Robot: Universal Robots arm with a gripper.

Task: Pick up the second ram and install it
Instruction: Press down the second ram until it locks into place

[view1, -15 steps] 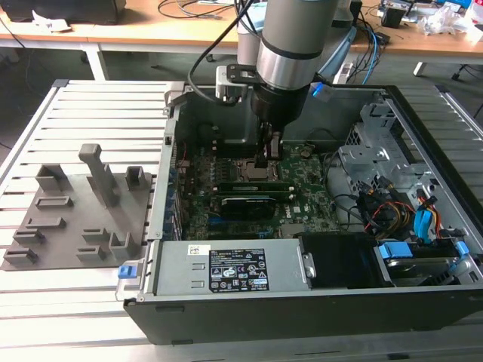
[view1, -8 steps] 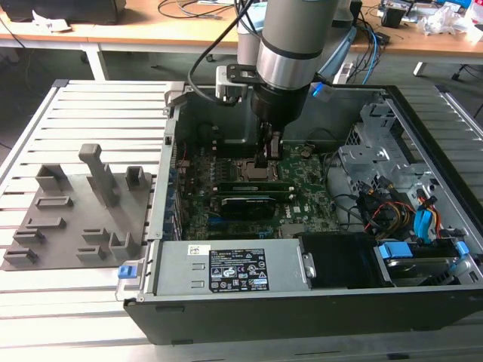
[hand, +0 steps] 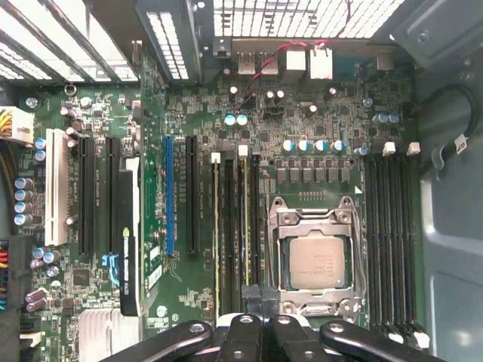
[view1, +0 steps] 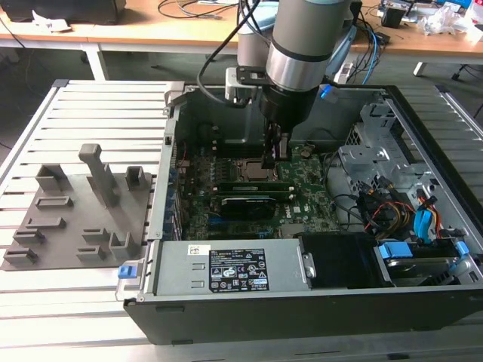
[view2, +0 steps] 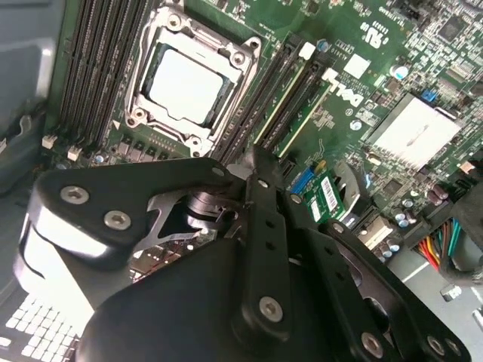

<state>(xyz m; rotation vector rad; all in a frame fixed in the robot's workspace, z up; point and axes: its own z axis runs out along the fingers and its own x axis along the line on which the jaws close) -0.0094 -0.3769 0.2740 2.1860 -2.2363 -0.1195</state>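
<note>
My gripper hangs over the motherboard inside the open computer case, just beside the CPU socket. Its fingertips sit close together with nothing between them. Two thin green sticks stand seated in the memory slots next to the socket. The second ram is the one closer to the socket, and it lies almost under my fingertips. It also shows in the exterior view and in the second wrist view. The other stick sits a couple of slots farther from the socket.
A grey holder plate with upright blocks lies on the slatted table at the exterior view's left. A wider black card sits beside the sticks. The power supply, drive cage and cable bundles crowd the case.
</note>
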